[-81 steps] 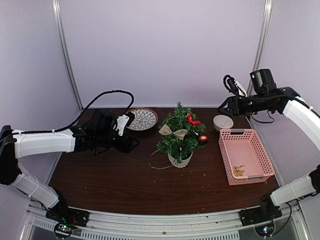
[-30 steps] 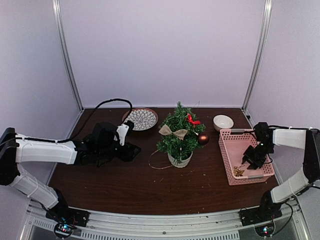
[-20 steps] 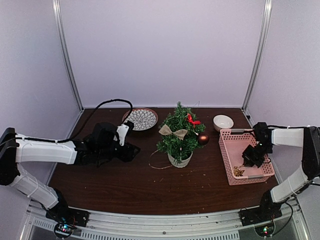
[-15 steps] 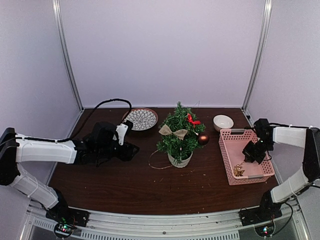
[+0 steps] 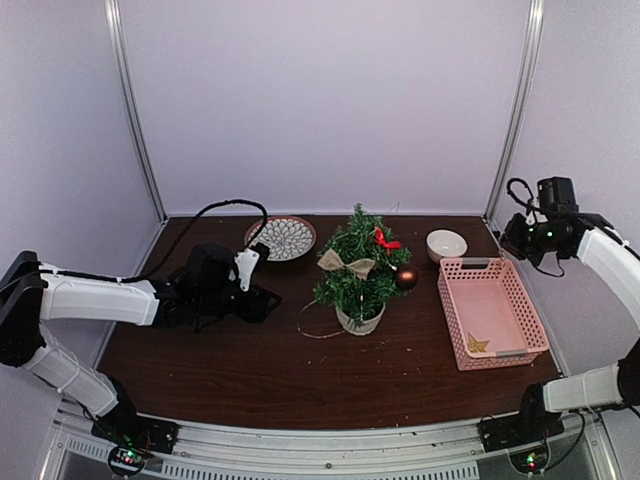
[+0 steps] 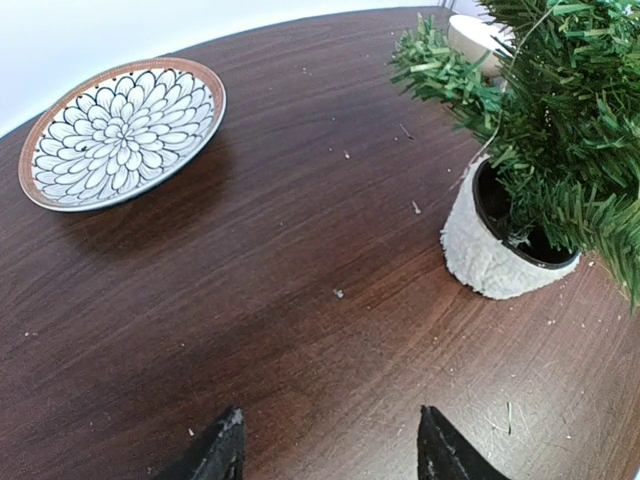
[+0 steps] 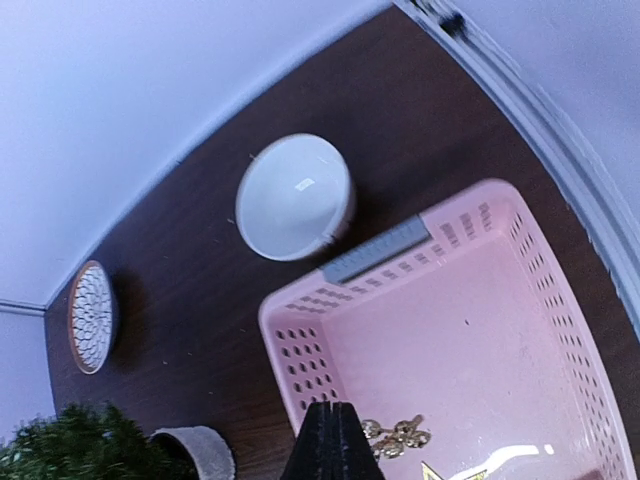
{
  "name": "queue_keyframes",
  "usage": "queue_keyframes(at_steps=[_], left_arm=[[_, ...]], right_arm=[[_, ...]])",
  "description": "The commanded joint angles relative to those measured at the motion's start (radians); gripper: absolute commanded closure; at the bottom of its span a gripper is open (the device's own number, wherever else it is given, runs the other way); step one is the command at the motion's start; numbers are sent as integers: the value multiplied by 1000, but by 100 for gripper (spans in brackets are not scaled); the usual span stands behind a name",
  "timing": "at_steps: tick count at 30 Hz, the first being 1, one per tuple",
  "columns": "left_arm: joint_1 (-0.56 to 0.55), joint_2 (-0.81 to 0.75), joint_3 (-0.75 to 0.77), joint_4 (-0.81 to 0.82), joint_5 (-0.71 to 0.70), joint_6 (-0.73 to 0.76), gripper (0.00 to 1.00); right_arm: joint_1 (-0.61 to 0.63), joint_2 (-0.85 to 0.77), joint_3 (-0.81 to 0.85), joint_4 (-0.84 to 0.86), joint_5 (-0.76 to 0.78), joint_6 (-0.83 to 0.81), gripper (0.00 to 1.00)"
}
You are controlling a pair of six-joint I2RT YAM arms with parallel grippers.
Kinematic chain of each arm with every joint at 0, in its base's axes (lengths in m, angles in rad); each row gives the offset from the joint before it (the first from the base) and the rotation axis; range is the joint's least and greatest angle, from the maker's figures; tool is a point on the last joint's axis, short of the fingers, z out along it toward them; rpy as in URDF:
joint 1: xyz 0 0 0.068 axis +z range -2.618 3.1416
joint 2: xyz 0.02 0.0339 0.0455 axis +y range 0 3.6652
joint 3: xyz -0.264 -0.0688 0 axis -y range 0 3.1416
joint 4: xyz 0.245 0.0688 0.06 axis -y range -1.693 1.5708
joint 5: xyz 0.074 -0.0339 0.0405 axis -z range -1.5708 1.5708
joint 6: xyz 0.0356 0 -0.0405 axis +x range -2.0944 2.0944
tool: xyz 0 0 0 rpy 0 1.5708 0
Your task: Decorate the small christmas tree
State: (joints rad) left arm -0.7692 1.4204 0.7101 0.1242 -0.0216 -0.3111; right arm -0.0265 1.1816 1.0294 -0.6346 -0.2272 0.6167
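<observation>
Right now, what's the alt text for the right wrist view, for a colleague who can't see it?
Shut right gripper hanging over a pink basket, a gold ornament right beside its tips; held or not is unclear. Beyond sit a white bowl, a patterned plate and the tree on a dark table.

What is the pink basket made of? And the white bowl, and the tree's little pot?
Basket: looks like plastic, matte pink, with neat rows of moulded holes in its walls. Bowl: probably glazed ceramic, smooth and shiny with a bright glint inside, though it may be plastic. Pot: rough, bumpy white outside, like a fuzzy or plaster-like coating; dark inside.
</observation>
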Motion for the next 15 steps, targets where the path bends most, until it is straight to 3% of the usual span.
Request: queue_keyframes(at_steps=[1,7,15], left_arm=[[8,18,22,73,22,22,41],[8,17,30,77,20,42,41],[38,-43,44,45,19,37,41]], right_arm=[[71,-51,176,22,-26,-125,100],[278,13,458,9,9,-270,100],[646,246,850,-91,112,-491,100]])
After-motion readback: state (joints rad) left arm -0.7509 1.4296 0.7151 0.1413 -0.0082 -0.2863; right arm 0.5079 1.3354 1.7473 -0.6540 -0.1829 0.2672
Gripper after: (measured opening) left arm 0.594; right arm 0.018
